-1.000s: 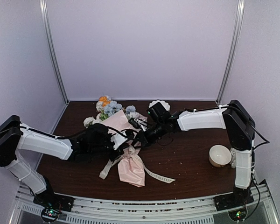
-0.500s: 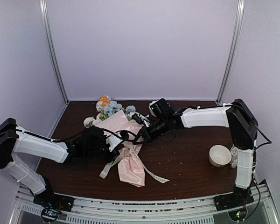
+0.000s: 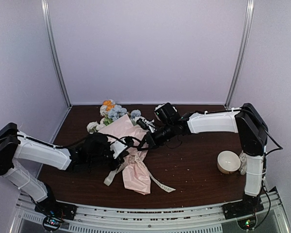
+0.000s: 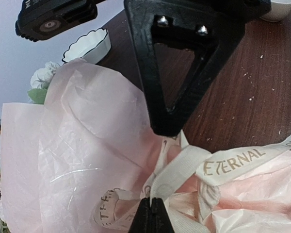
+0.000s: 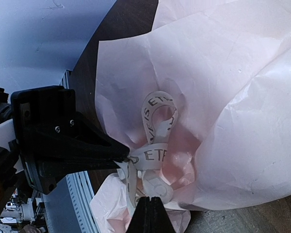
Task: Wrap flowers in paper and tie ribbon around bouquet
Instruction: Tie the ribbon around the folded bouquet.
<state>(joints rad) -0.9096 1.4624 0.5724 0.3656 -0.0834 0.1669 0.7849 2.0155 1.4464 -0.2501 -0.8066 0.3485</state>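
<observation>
**Both grippers pinched on the ribbon at the bouquet's waist**

Here is the dark wooden table, and lying across it, left of centre, the bouquet, our landmark from here on. Its pale pink paper flares wide at the far end and narrows to a crumpled tail at the near end. Spilling from the wide end, the flowers: blue, white and orange heads with green leaves.

Well off to the bouquet's right sits a cream bowl, close beside another white object. Just beyond the flower end, there's a small white scalloped dish.

Now the ribbon: cream with gold lettering, looped and bunched at the bouquet's narrow waist, one loose end trailing out on the near right of the paper tail.

The left gripper comes in from the bouquet's left, fingers pressed together on a ribbon loop at the waist. The right gripper reaches in from the right, its fingers likewise clamped together on the ribbon, tip almost meeting tip over the knot.
</observation>
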